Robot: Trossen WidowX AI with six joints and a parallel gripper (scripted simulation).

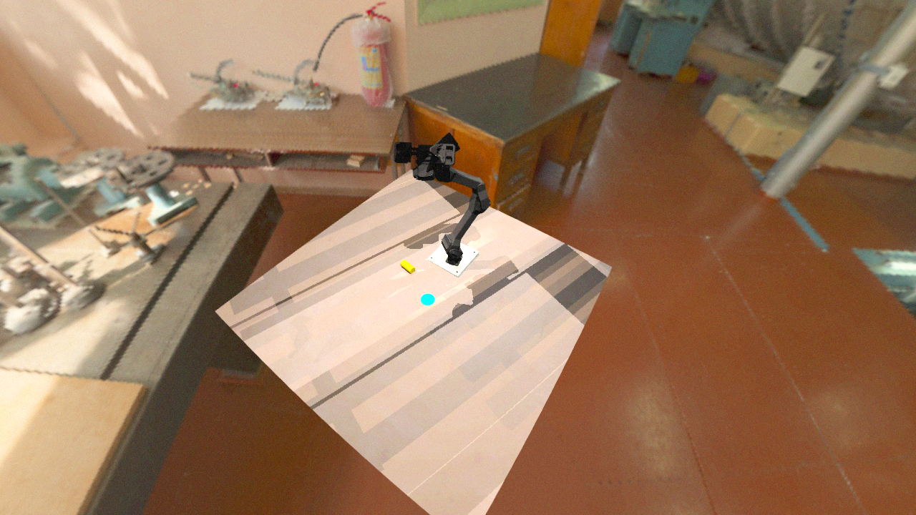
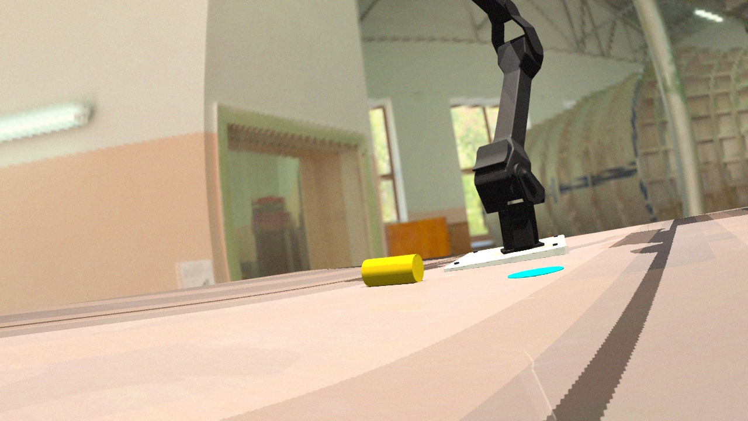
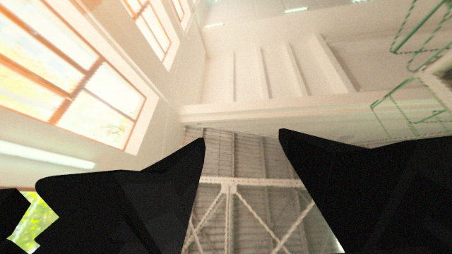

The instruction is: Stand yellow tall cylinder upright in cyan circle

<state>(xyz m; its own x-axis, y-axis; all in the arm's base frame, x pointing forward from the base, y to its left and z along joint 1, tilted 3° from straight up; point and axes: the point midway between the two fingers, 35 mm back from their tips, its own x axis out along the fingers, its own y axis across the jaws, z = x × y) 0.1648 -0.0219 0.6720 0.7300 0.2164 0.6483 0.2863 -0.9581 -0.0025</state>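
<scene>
The yellow cylinder (image 1: 407,266) (image 2: 389,270) lies on its side on the table, with nothing touching it. The cyan circle (image 1: 427,300) (image 2: 536,272) is flat on the table, bare, a short way from the cylinder. My gripper (image 3: 241,138) is open, with nothing between its two black fingertips. It is at the raised end of the arm, high above the table and far from the cylinder. The wrist view shows only walls, windows and roof beyond the fingers. In the exterior view the gripper is out of frame.
The black arm (image 1: 470,214) (image 2: 512,110) rises from a white base plate (image 1: 439,259) (image 2: 475,260), which is close to both the cylinder and the circle. The striped table (image 1: 358,320) has its far edge behind the arm. Dark shadows fall across the table.
</scene>
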